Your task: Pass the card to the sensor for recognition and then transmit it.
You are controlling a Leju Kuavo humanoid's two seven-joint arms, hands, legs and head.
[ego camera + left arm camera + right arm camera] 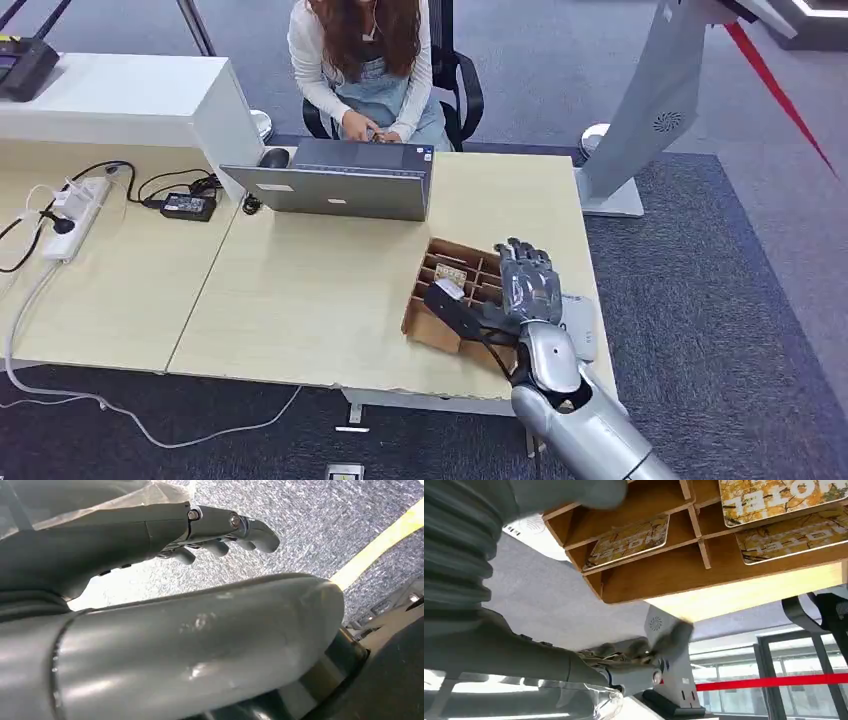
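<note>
The right hand (527, 285) hovered over the wooden divided box (452, 300) near the table's (300, 300) front right corner, its fingers (520, 262) stretched flat and apart, gripping nothing. In the right wrist view the box's compartments held several cards printed with a yellow-orange tree pattern and the word HOTEL; one card (629, 541) lay flat in a middle compartment, two more in neighbouring ones. A pale flat sensor pad (580, 325) lay just beside the box, on the side away from the laptop (345, 180). Beyond the box a person (365, 60) sat behind the open laptop. The left hand (220, 532) hung over grey carpet (310, 525), its fingers loosely curled and holding nothing.
</note>
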